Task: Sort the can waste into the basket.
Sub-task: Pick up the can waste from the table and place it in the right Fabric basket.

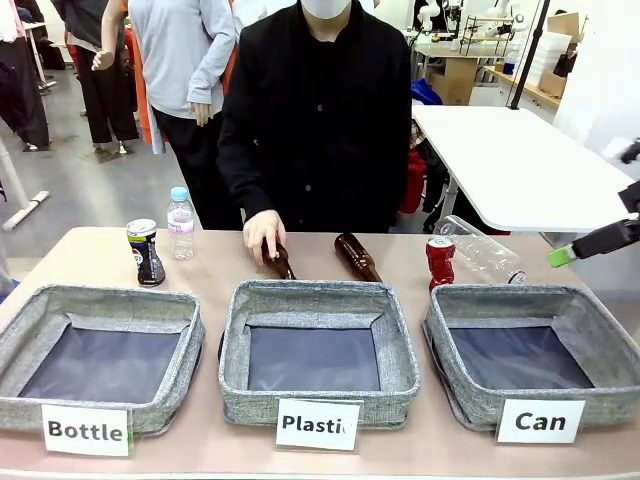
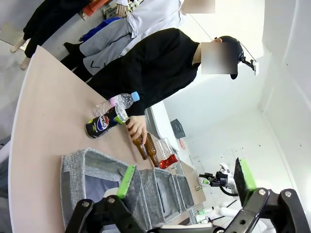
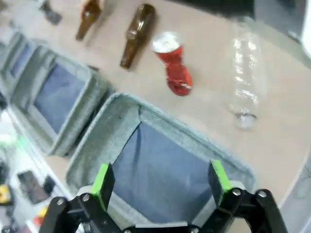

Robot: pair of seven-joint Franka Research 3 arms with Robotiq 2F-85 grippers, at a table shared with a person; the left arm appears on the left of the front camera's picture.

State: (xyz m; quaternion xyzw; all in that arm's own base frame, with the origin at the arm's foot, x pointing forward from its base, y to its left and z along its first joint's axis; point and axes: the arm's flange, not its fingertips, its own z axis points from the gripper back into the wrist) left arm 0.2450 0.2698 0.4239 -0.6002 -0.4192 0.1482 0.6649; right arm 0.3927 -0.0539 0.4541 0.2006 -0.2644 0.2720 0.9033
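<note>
The red dented can stands just behind the grey basket labelled "Can" at the right. The black can stands at the far left, behind the "Bottle" basket. My right gripper hovers at the right edge, above that basket's far right corner. In the right wrist view it is open and empty over the Can basket, with the red can beyond. My left gripper is open and empty, high above the table, with the black can and the red can far off.
A person's hand rests on a brown bottle; a second brown bottle lies beside it. A clear bottle lies by the red can, and a small one stands near the black can. The "Plastic" and "Bottle" baskets sit left.
</note>
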